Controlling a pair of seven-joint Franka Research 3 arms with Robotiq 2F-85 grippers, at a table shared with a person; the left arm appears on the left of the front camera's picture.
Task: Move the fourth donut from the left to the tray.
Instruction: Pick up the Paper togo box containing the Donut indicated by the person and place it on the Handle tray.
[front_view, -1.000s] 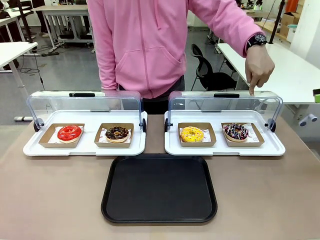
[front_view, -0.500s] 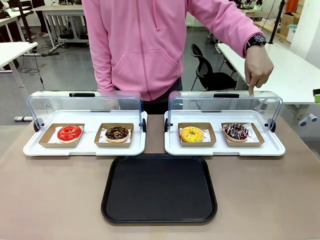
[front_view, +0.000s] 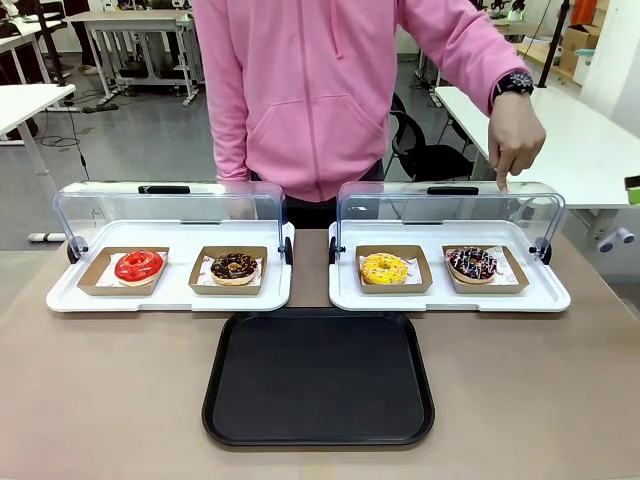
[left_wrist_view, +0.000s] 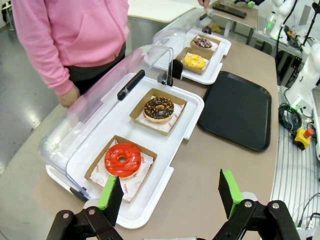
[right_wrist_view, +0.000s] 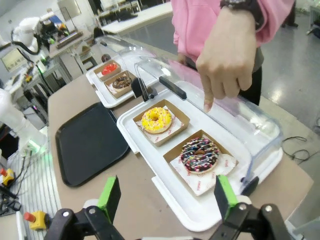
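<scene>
The fourth donut (front_view: 472, 263) is dark chocolate with pink and white stripes, in a brown cardboard holder at the right end of the right white tray; the right wrist view has the fourth donut (right_wrist_view: 200, 154) close ahead. A person's hand (front_view: 517, 136) points a finger down over its raised lid. The black tray (front_view: 319, 376) lies bare at the table's front middle, and the black tray (right_wrist_view: 90, 141) lies to the left in the right wrist view. My right gripper (right_wrist_view: 167, 197) is open above the table edge, short of the donut. My left gripper (left_wrist_view: 171, 191) is open well away from the red donut (left_wrist_view: 122, 159).
Two white trays (front_view: 169, 296) with clear domed lids (front_view: 168, 206) raised stand side by side. They hold a red donut (front_view: 139, 266), a chocolate donut with tan sprinkles (front_view: 234, 266) and a yellow donut (front_view: 385, 268). The person in pink stands at the far edge.
The person's body has shifted to the right behind the trays. The pointing hand stays over the right lid. Donuts and tray have not moved.
</scene>
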